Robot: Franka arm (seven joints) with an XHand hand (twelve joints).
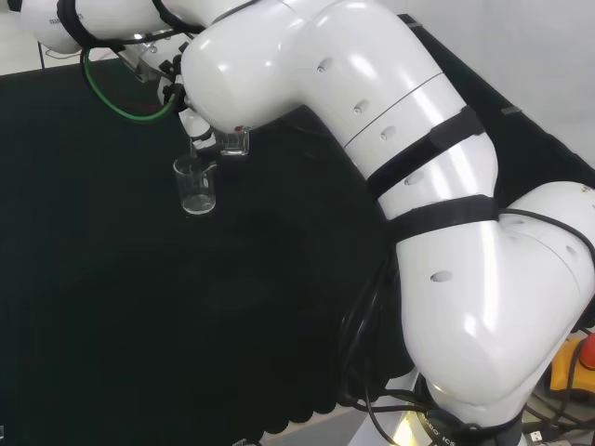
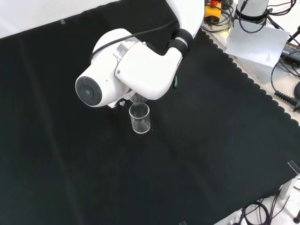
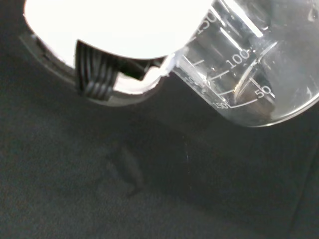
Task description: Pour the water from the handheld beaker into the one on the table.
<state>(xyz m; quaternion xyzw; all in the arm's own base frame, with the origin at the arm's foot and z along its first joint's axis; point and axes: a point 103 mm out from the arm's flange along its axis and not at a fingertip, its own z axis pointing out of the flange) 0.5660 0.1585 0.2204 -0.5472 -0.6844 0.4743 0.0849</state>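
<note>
A clear glass beaker (image 1: pixel 197 186) stands upright on the black cloth; in the front view this beaker (image 2: pixel 140 118) sits just below the arm's big white link (image 2: pixel 136 70). The hand (image 1: pixel 192 119) hovers right above it, shut on a second clear beaker (image 1: pixel 233 141) that is tipped over with its lip toward the standing one. In the wrist view the held beaker (image 3: pixel 244 74) is close and tilted, with printed graduation marks and a little water in it, beside the white part of the hand (image 3: pixel 114 25). In the front view the arm link hides the hand's fingers.
A green cable (image 1: pixel 121 107) loops at the back of the bench in the head view. In the front view, papers and cables (image 2: pixel 255 42) lie past the cloth's scalloped right edge (image 2: pixel 262 91). Bare black cloth (image 2: pixel 187 178) spreads around the standing beaker.
</note>
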